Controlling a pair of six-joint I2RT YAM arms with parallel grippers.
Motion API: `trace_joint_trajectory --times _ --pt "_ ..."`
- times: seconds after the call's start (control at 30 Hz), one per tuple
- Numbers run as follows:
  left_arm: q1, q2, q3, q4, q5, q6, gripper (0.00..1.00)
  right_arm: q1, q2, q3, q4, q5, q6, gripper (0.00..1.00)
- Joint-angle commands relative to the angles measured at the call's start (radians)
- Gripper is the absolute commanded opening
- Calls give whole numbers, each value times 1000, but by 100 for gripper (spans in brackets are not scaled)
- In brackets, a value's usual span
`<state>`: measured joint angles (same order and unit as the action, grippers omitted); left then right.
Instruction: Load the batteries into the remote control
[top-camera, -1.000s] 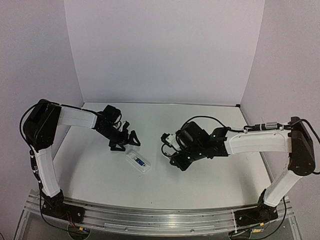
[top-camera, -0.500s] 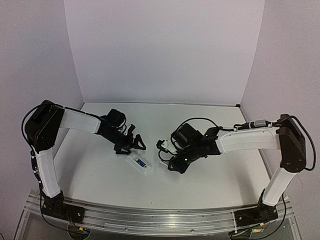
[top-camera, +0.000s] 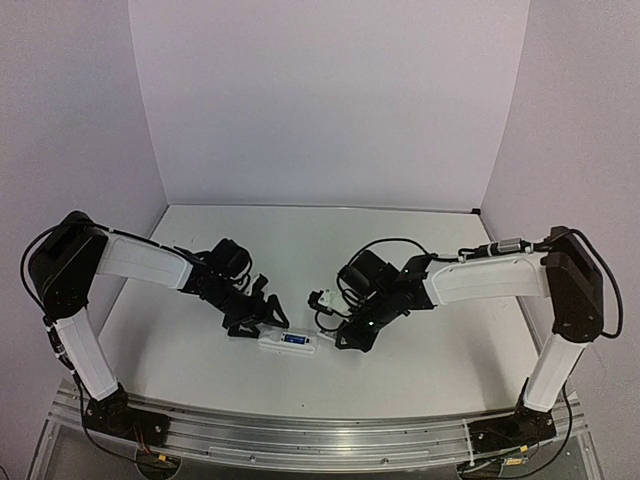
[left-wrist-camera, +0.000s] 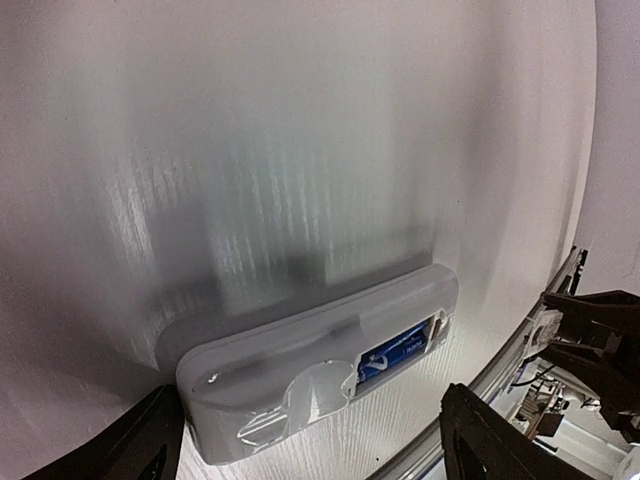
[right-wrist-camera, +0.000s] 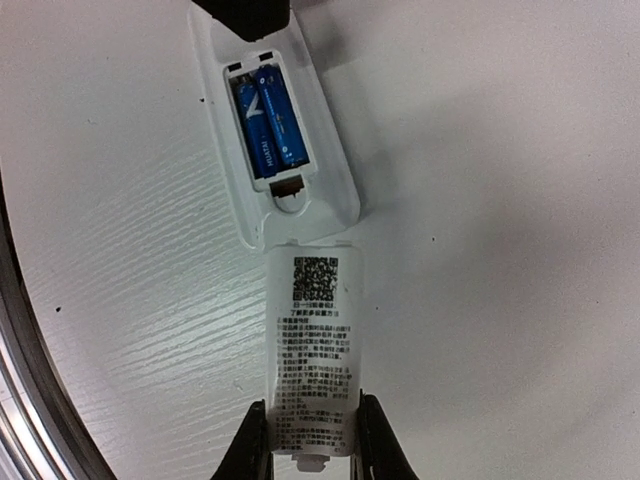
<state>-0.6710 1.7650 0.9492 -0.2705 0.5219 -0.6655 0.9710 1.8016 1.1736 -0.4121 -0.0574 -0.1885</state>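
Batteries (right-wrist-camera: 270, 120) sit side by side in the open bay of the remote (right-wrist-camera: 300, 218), both running along its length. The remote lies back-up on the tabletop (right-wrist-camera: 480, 250), between the two arms in the top view. The right gripper (right-wrist-camera: 310, 440) is clamped on the cover (right-wrist-camera: 315, 350), holding it by its near end. The cover's far edge is held up off the table, still short of the end of the remote nearest that gripper. Its long axis runs nearly in line with the remote's, a shade skewed. The bay lies straight ahead of the right gripper, so closing it looks like a push forward along that shared axis.

The left gripper (top-camera: 255, 318) stands at the remote's opposite end, jaws apart. It seems placed to brace against the push, though actual contact cannot be told.
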Motion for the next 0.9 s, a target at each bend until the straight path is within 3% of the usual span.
trace_joint_trajectory --times 0.0,0.2,0.33,0.87 --pt "-10 -53 -36 11 -57 -55 89 3 27 45 -38 -73 -129 0" --pt "-9 -61 -28 -29 -138 -45 80 3 99 137 -80 -107 -238 0" --pt "-10 -86 -45 -40 -175 -56 69 3 146 197 -118 -106 -308 0" --pt "-10 -70 -90 6 -136 -40 40 6 265 356 -205 -119 -349 0"
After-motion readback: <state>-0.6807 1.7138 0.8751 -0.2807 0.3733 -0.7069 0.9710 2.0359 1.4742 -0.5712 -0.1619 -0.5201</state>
